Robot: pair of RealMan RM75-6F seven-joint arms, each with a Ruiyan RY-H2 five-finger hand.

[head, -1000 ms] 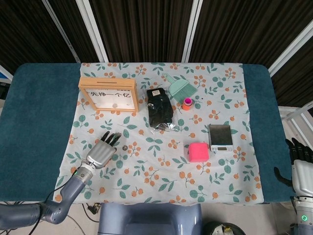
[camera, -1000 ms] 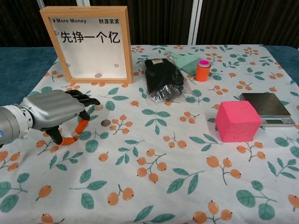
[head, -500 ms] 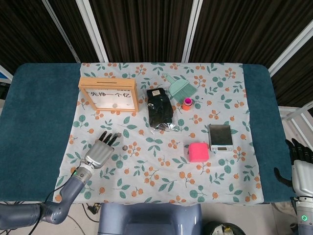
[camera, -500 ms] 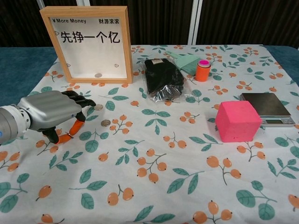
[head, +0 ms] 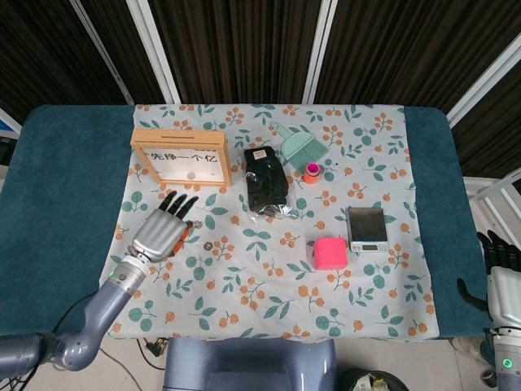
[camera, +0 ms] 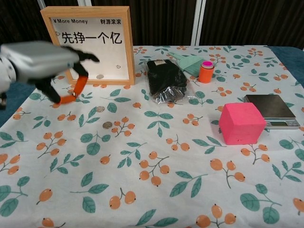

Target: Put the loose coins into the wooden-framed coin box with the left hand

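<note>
Left hand [camera: 40, 61] above the cloth — fingers [camera: 80, 85] curled, empty.

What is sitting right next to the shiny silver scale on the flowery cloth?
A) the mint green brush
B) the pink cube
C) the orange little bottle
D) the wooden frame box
B: the pink cube sits right beside the silver scale on the right side of the floral tablecloth, while the other things lie further back.

Coin box [camera: 88, 43] stands at table's [head: 65, 187] 10 o'clock. Two coins [camera: 104, 117] lie before it; scale [camera: 271, 110] at 3 o'clock, cube [camera: 241, 123] beside it.
</note>
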